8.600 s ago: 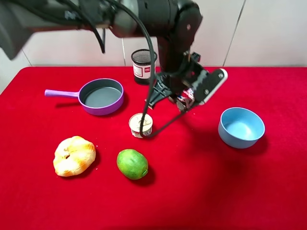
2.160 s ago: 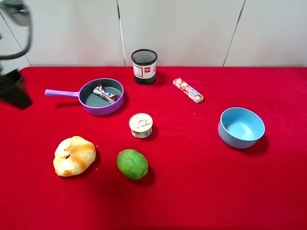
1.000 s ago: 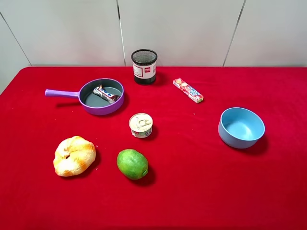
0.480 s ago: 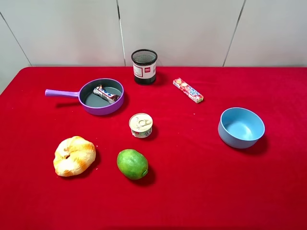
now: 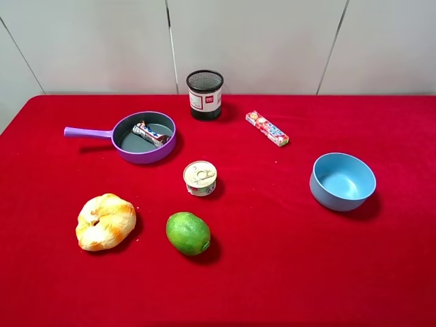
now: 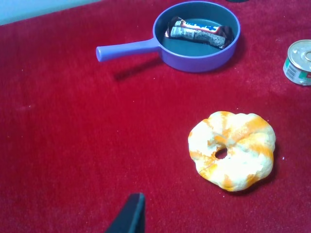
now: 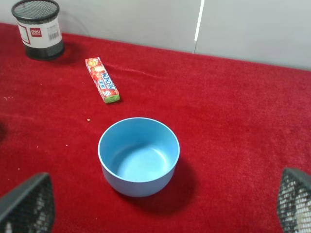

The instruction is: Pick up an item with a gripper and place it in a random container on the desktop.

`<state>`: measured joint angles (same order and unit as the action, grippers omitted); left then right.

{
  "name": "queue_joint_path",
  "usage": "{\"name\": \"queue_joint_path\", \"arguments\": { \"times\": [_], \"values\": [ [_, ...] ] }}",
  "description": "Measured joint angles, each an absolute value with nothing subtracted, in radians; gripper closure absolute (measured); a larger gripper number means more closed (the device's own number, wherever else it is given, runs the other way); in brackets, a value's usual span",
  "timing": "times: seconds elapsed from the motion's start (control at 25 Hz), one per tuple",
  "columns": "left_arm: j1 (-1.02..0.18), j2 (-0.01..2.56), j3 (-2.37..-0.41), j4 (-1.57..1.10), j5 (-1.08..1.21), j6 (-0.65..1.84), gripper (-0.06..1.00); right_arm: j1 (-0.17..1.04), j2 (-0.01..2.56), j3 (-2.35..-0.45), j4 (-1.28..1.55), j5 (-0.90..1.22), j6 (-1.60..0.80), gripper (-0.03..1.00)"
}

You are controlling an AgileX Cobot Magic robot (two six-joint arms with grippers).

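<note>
The item, a dark brown candy bar [image 5: 151, 133], lies inside the container, a purple pan [image 5: 143, 151] with a long handle, at the back left of the red desktop [image 5: 272, 259]. No arm shows in the exterior view. In the left wrist view the candy bar [image 6: 199, 33] lies in the pan [image 6: 194, 62], far from the one dark fingertip [image 6: 132, 213] that shows at the frame's edge. The right gripper [image 7: 163, 194] is open and empty, its fingers wide apart high above the table, well back from the light blue bowl [image 7: 138, 155].
A black mesh cup [image 5: 204, 94] stands at the back. A red-and-white candy stick pack [image 5: 267, 128] lies to its right. A small can [image 5: 200, 178] sits mid-table. A bread roll [image 5: 105, 221] and a green lime [image 5: 187, 233] lie in front. The blue bowl [image 5: 342, 181] stands at the right.
The left arm, which carried the candy bar over the table's middle, has left the exterior view. The candy bar now lies in the pan. Nothing has moved in the last second.
</note>
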<state>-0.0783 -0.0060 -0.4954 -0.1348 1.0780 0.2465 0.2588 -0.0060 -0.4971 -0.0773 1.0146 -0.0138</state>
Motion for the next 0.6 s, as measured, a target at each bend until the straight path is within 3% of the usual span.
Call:
{"name": "queue_joint_path", "arguments": {
  "times": [0.6],
  "values": [
    [-0.078,-0.006,-0.495,-0.134,1.078,0.249,-0.05,0.259,-0.006,-0.497,-0.077,1.015,-0.014,0.27]
  ]
}}
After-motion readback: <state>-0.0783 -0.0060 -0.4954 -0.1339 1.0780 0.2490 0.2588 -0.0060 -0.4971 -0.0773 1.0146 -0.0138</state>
